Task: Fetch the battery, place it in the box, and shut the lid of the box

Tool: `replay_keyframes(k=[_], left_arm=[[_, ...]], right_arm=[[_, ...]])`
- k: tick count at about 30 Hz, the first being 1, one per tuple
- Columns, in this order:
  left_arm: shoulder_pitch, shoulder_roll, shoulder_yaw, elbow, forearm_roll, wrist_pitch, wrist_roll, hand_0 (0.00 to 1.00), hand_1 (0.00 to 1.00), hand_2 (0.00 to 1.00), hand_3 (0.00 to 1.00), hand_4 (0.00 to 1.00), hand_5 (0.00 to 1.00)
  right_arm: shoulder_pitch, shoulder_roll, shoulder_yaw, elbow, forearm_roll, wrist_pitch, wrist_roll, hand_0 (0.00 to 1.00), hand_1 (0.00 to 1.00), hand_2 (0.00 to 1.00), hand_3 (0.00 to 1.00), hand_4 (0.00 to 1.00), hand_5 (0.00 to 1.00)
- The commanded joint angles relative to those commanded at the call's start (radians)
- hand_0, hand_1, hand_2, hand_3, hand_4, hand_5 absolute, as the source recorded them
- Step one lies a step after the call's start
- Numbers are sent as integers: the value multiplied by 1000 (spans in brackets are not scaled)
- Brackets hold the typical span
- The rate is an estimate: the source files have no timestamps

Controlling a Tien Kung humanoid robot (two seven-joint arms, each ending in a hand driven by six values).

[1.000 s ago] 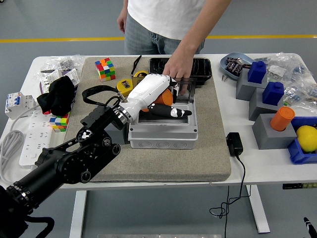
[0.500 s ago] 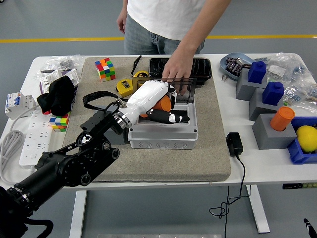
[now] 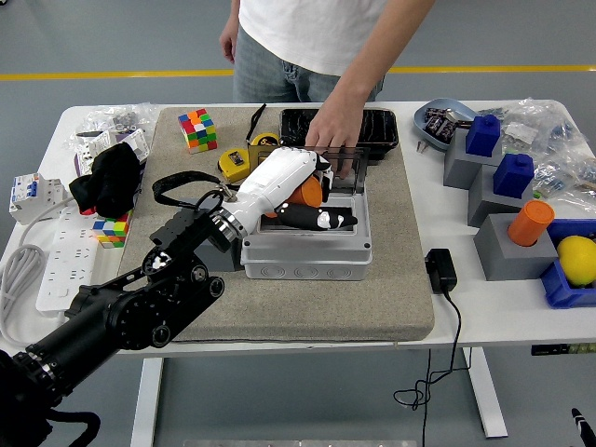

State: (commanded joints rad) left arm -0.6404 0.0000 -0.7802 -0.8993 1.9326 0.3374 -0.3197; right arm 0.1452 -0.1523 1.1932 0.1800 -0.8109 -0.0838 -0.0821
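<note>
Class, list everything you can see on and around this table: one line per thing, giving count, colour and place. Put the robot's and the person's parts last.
Mat: 1, beige, table centre.
Box: 1, grey, on mat, lid up.
Battery: 1, orange, in the left hand over the box.
Tray: 1, black, behind box.
Tape measures: 2, yellow, left of box and behind its lid.
Cubes: 2, multicoloured, far left of mat and on the power strip.
Power strip: 1, white, left edge.
Cloth: 1, black, left.
Adapter: 1, black, right of mat.
Blocks: 3, grey, right.
Cylinder: 1, orange, nearest block.
Lemon: 1, yellow, right edge.
Left hand: 1, white, over box.
Person's hand: 1, at lid.
</note>
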Motion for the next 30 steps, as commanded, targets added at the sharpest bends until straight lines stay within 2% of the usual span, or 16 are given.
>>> replay_keyframes(k=[1,2,7,8,13,14,19,20,24,28,30], left_arm=[[0,0,-1,0,1,-5,-1,137,23,84,100,998,611],[-1,0,-1,1,2,-8,-2,178,124,170,197,998,607],[0,0,-3,2,8,-34,-2,178,124,170,197,998,607],[0,0,-4,2,9,-39,-2,293,514,434,538,998,622],[0,0,-6,6,19,-73,3,293,514,434,538,998,622],[0,0,-7,6,22,-79,4,593,635,614,622,998,633],[0,0,-9,5,28,-98,6,593,635,614,622,998,633],[0,0,-10,3,29,-98,4,719,717,678,681,998,648],[2,0,-13,-16,27,-112,4,719,717,678,681,998,648],[4,0,-14,-70,29,-173,35,716,716,689,690,998,655],[9,0,-25,-117,10,-247,77,716,716,689,690,998,655]], right_arm=[[0,0,0,0,0,0,0,910,895,861,869,998,998],[0,0,0,0,1,0,0,910,893,860,869,998,998],[0,1,-1,0,2,0,1,910,893,860,869,998,998],[0,1,-2,0,3,0,2,910,893,861,869,998,998],[1,1,0,0,1,0,1,910,893,861,869,998,998],[1,1,1,0,1,0,1,909,892,860,869,998,998],[0,1,4,0,-1,0,1,909,892,860,869,998,998],[0,2,3,0,0,0,1,909,892,859,869,998,998],[0,2,0,0,3,0,2,909,892,859,869,998,998],[-2,1,1,0,0,0,0,909,891,858,869,998,998],[-3,1,1,0,2,0,1,909,891,858,869,998,998]])
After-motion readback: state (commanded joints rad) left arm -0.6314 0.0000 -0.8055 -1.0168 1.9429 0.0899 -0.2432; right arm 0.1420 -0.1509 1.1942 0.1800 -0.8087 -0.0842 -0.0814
